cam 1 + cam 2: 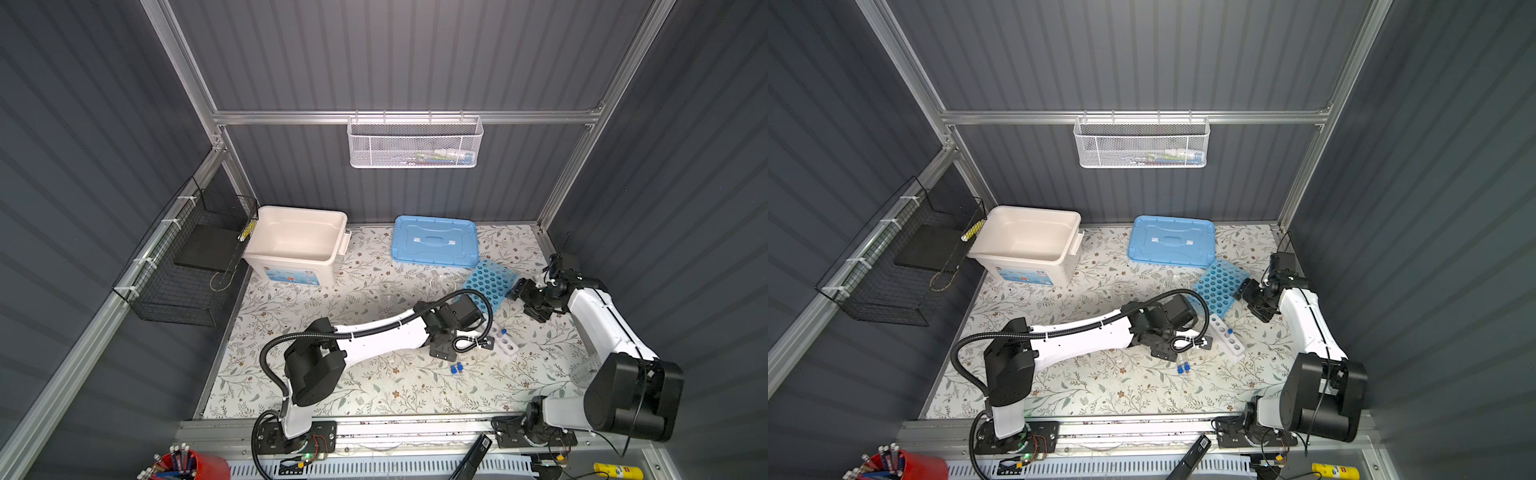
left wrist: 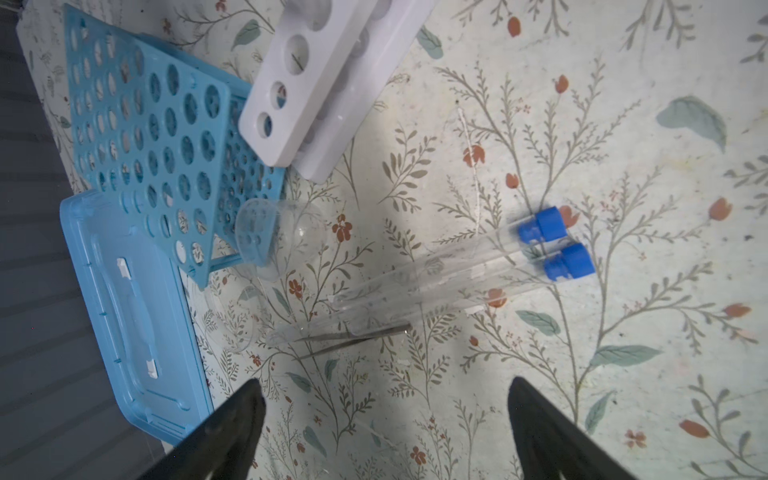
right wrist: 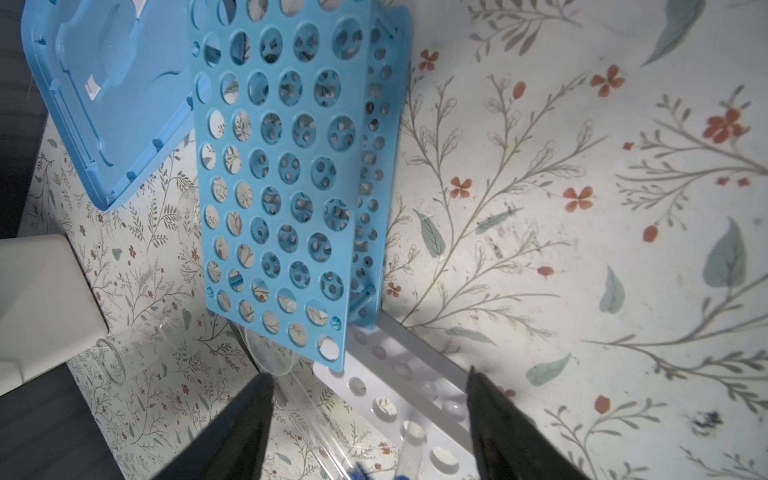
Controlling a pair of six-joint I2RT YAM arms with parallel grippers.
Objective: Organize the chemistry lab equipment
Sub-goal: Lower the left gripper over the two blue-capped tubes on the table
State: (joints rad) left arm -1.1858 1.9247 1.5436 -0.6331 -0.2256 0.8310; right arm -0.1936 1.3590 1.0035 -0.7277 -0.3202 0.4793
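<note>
While the open, empty left gripper (image 2: 384, 384) is hovering by two long clear blue-capped tubes (image 2: 436, 278), an off-centre pinch is probably risking rolling them away

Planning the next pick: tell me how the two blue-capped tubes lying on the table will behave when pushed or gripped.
The tubes are round and lie flat, so a nudge would probably roll them. Their smooth clear walls look slippery and perhaps brittle; grip gently. The blue caps, slightly wider than the bodies, may curb rolling.
</note>
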